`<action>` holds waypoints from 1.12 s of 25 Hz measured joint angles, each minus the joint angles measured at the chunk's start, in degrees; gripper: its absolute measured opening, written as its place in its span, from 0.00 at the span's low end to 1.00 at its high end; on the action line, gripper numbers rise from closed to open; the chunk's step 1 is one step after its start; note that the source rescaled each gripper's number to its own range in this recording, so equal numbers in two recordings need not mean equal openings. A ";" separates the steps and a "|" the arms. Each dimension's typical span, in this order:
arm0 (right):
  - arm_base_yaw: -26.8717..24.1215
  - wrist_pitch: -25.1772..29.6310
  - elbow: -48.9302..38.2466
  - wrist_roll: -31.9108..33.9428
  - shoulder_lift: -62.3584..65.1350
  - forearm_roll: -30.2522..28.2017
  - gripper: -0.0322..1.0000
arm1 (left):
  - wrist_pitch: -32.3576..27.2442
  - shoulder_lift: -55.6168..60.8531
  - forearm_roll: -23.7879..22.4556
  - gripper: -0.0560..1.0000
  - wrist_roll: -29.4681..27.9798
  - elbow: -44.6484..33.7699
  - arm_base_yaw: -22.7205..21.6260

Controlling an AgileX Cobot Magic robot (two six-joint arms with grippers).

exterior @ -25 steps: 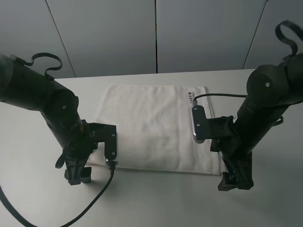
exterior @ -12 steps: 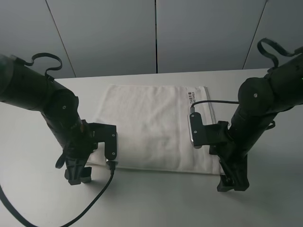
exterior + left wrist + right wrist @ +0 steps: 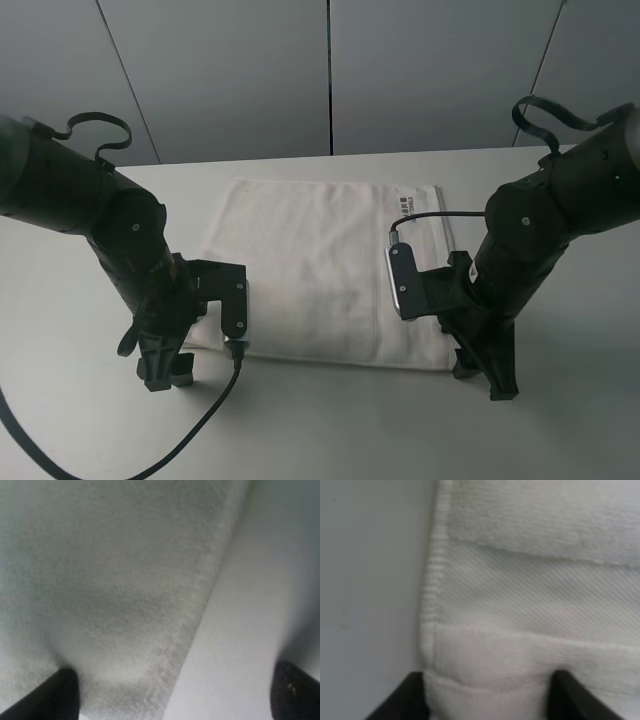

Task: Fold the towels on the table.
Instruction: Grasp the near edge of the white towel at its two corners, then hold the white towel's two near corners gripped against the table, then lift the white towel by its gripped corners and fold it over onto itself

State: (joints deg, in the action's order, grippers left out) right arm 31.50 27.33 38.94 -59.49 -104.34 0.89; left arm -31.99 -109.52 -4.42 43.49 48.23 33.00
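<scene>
Right arm (image 3: pixel 530 230) hides towel (image 3: pixel 320 270) corner; cable (image 3: pixel 205 415) nearby.

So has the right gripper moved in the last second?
Yes. The right gripper has shifted left in the high view, from over the bare table in to the near right corner of the towel.

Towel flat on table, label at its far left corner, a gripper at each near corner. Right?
No: the label is at the towel's far right corner, per the exterior high view. The rest holds: flat on the table, left gripper and right gripper at near corners.
</scene>
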 joint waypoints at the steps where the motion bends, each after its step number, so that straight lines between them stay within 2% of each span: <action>1: 0.00 -0.33 0.07 0.13 0.00 -0.09 0.37 | 0.00 0.00 0.00 0.99 0.00 0.00 0.00; 4: 0.00 -0.58 0.12 0.13 0.00 -0.23 0.06 | 0.00 0.00 0.00 0.99 0.00 0.00 0.00; 6: 0.00 -0.58 0.21 0.31 0.00 -0.23 0.03 | 0.11 0.00 0.00 0.98 0.00 0.00 0.00; 8: 0.00 -0.58 0.21 0.31 0.00 0.00 0.03 | 0.64 0.00 -0.12 0.92 0.00 0.00 0.00; 10: 0.00 -0.58 0.21 0.31 0.00 0.12 0.03 | 1.55 0.00 -0.12 0.76 0.00 0.00 0.00; 15: 0.00 -0.58 0.21 0.40 0.00 1.53 0.03 | 4.16 -0.11 -0.65 0.16 -0.13 0.24 0.00; 16: 0.00 -0.58 0.21 0.40 0.00 1.80 0.03 | 4.47 -0.21 -1.03 0.10 -0.74 0.22 0.00; 18: 0.00 -0.58 0.21 0.40 0.00 2.73 0.03 | 4.60 -0.21 -1.72 0.06 -2.20 0.22 0.00; 24: 0.00 -0.47 0.21 0.51 0.00 6.42 0.03 | 4.10 -0.10 -2.37 0.05 -4.47 0.22 0.00; 28: 0.00 1.07 -0.05 0.51 1.08 9.33 0.03 | 1.56 0.88 -2.48 0.05 -5.89 0.11 0.00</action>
State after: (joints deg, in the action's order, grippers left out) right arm 31.50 28.40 38.89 -58.97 -103.26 10.21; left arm -30.43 -108.65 -6.90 37.60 48.34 33.00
